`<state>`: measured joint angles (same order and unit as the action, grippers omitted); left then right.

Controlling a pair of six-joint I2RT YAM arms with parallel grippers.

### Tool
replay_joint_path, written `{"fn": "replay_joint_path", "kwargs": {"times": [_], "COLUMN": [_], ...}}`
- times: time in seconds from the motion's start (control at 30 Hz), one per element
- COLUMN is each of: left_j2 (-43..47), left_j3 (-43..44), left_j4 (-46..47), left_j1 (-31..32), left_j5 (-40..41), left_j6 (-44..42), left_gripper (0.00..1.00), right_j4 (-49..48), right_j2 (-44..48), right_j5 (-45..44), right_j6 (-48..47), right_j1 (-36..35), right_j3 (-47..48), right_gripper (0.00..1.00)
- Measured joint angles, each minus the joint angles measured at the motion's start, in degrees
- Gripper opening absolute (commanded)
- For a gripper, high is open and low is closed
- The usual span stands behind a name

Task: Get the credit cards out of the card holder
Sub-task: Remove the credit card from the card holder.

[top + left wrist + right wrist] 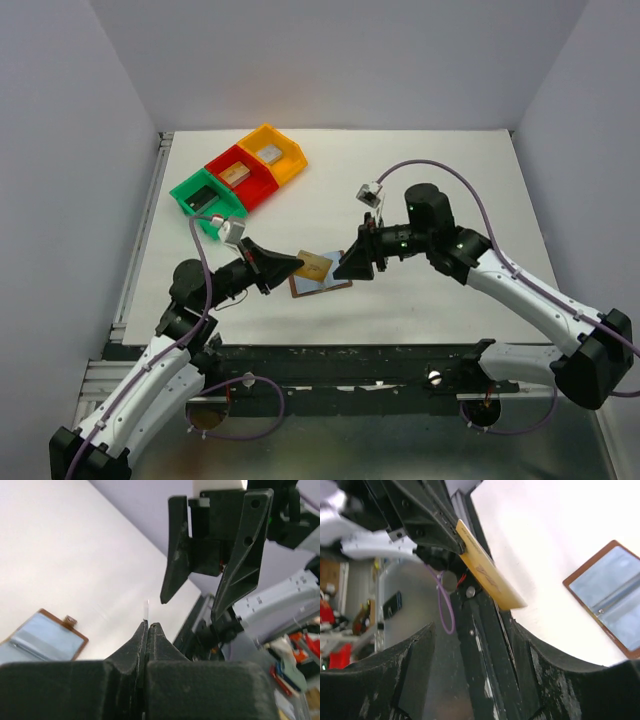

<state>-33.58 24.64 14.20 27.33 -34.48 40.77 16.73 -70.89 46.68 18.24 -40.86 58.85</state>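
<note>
A gold-tan credit card hangs above the table with my left gripper shut on its left edge. In the left wrist view the jaws are pressed together on the card, which shows edge-on as a thin sliver. My right gripper stands open just right of the card, apart from it. In the right wrist view its fingers are spread wide below the free corner of the card. The brown card holder lies open on the table below, light-blue faces up.
Green, red and yellow bins stand in a diagonal row at the back left, with blocks inside. The table's near edge with its black rail runs just below the holder. White walls enclose the table.
</note>
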Motion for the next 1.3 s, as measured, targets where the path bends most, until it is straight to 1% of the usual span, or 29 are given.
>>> {"fn": "replay_joint_path", "kwargs": {"times": [0.13, 0.27, 0.5, 0.6, 0.63, 0.8, 0.87, 1.0, 1.07, 1.23, 1.3], "left_j2": [4.6, 4.9, 5.5, 5.6, 5.6, 5.6, 5.5, 5.0, 4.6, 3.7, 3.6], "left_j3": [-8.0, -11.0, -12.2, -12.8, -13.1, -13.7, -13.9, -13.9, -14.0, -14.9, -15.2], "left_j4": [8.8, 14.2, 21.0, 23.5, 24.0, 25.7, 26.5, 27.7, 28.4, 29.9, 30.0], "left_j1": [-0.4, -0.4, -0.4, -0.4, -0.4, -0.4, -0.4, -0.4, -0.4, -0.4, -0.4], "left_j5": [6.5, 10.1, 12.7, 13.2, 13.3, 13.5, 13.5, 13.5, 13.5, 13.8, 14.3], "left_j6": [5.4, 9.2, 13.4, 14.7, 15.1, 16.3, 16.5, 17.0, 17.3, 17.9, 18.0], "left_gripper": [0.00, 0.00, 0.00, 0.00, 0.00, 0.00, 0.00, 0.00, 0.00, 0.00, 0.00], "right_j4": [-11.1, -21.0, -29.2, -30.6, -30.9, -33.4, -34.6, -37.5, -39.2, -42.9, -43.8], "right_j2": [3.2, 2.9, 0.7, 0.0, -0.3, -1.7, -2.3, -3.7, -4.4, -5.4, -5.4], "right_j5": [-2.3, -2.4, -2.5, -2.5, -2.5, -2.3, -1.9, -0.6, 0.1, 1.7, 2.2], "right_j6": [7.8, 14.8, 20.3, 21.2, 21.4, 23.0, 23.8, 25.5, 26.6, 28.8, 29.4], "right_j1": [2.2, 2.2, 2.2, 2.2, 2.2, 2.2, 2.2, 2.2, 2.2, 2.2, 2.2], "right_j3": [-5.6, -10.0, -10.3, -10.3, -10.3, -10.3, -10.3, -10.3, -10.4, -10.7, -11.0], "right_gripper": [0.68, 0.67, 0.66, 0.63, 0.60, 0.42, 0.37, 0.31, 0.26, 0.01, 0.00]}}
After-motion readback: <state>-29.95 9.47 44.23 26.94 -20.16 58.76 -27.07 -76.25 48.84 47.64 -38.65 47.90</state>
